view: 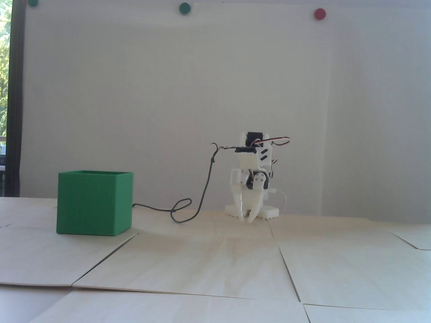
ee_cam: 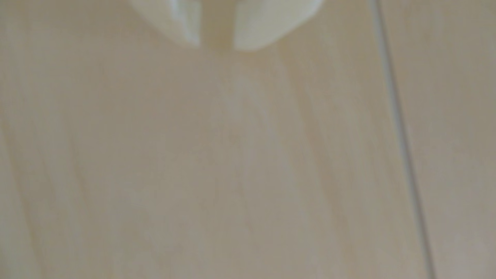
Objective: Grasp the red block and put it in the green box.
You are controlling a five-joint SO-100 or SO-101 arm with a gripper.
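- The white plastic two-finger gripper of the small white arm points down at a slant, its tips at or just above the pale wooden desk near the far edge, in the fixed view.
- In the wrist view the gripper enters from the top edge; its jaws stand a narrow gap apart with nothing between them, only bare wood below.
- The small dark-red block shows in neither view, so its place relative to the jaws cannot be told.
- The large cube-shaped green plastic box stands upright with its open top up, towards the far left of the desk in the fixed view, well apart from the gripper.
- A thin dark cable hangs from the arm's upper part, loops on the desk between arm and box, and runs behind the box's right side.
- The stretch of desk directly between gripper and box holds only that cable.
- Seams between the wooden panels cross the desk; one runs down the right side of the wrist view.
- On the white wall behind, near the top, sit two round green dots and one round red dot.
- A window strip shows at the left edge of the fixed view.
- No readable writing or brand appears.
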